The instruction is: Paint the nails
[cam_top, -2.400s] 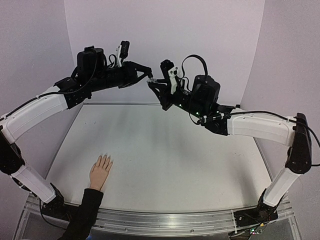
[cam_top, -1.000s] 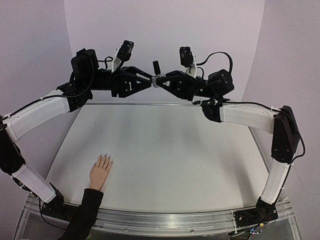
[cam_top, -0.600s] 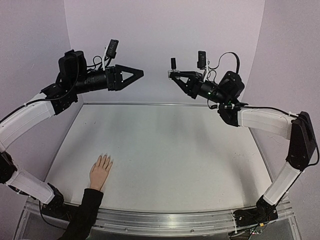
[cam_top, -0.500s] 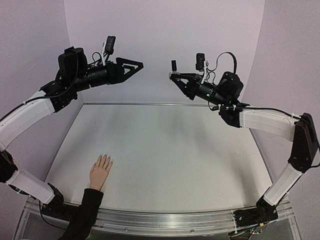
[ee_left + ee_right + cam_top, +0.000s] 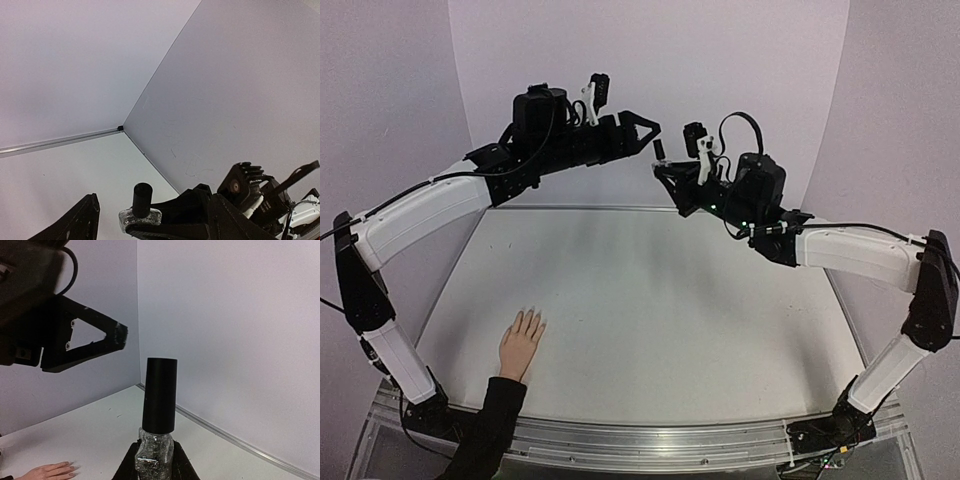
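Observation:
High above the table's back, my right gripper [image 5: 662, 167] is shut on the glittery clear body of a small bottle [image 5: 156, 452], whose black cap [image 5: 160, 395] stands upright. My left gripper [image 5: 648, 134] is open just left of the cap and does not touch it. In the left wrist view the bottle [image 5: 141, 214] sits between my widely spread left fingers [image 5: 80, 224]. The pale hand [image 5: 522, 341] with a black sleeve lies flat near the table's front left; its nails [image 5: 531, 316] are tiny and point away from me. The hand [image 5: 50, 471] also shows low left in the right wrist view.
The white table [image 5: 660, 300] is bounded by lilac walls at the back and sides, meeting at a corner [image 5: 120, 128]. Both arms reach up and inward over the back half. A metal rail [image 5: 650, 440] runs along the near edge.
After parting half a second ago, my left arm has swung right, back toward the bottle, with its fingers spread. My right gripper has come slightly left and lower, still holding the bottle. The hand has not moved.

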Action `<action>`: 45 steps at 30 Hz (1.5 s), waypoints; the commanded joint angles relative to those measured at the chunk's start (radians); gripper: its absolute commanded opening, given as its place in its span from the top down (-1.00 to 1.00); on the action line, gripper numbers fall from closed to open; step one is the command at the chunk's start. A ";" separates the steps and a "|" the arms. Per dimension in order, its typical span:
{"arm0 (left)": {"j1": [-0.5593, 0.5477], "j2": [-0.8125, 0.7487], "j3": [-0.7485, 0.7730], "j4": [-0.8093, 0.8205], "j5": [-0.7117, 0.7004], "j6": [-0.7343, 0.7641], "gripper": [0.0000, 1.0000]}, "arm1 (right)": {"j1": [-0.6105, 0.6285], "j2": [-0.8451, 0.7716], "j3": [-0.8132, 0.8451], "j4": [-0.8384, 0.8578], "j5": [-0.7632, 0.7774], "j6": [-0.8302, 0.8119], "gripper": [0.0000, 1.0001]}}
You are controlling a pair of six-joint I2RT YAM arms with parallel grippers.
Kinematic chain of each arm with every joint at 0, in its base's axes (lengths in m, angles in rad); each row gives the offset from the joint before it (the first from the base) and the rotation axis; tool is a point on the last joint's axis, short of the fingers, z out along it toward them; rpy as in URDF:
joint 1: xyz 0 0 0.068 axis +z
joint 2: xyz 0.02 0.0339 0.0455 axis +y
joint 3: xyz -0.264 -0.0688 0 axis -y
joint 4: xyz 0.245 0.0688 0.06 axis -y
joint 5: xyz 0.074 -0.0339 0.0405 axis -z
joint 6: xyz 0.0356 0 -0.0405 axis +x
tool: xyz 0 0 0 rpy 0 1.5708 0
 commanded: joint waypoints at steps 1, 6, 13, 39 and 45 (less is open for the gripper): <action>-0.001 0.031 0.105 -0.043 -0.048 -0.032 -0.38 | 0.016 -0.044 0.020 0.006 0.074 -0.058 1.00; -0.002 0.090 0.189 -0.133 -0.067 -0.087 -0.22 | 0.039 -0.041 0.032 -0.003 0.098 -0.097 1.00; -0.001 0.127 0.236 -0.164 -0.018 -0.103 -0.20 | 0.051 -0.036 0.051 -0.012 0.103 -0.117 1.00; -0.001 0.113 0.180 -0.157 0.063 -0.100 0.55 | 0.060 -0.009 0.108 -0.040 0.106 -0.127 1.00; -0.004 0.105 0.136 -0.133 0.148 -0.070 0.75 | 0.062 -0.008 0.134 -0.056 0.092 -0.099 1.00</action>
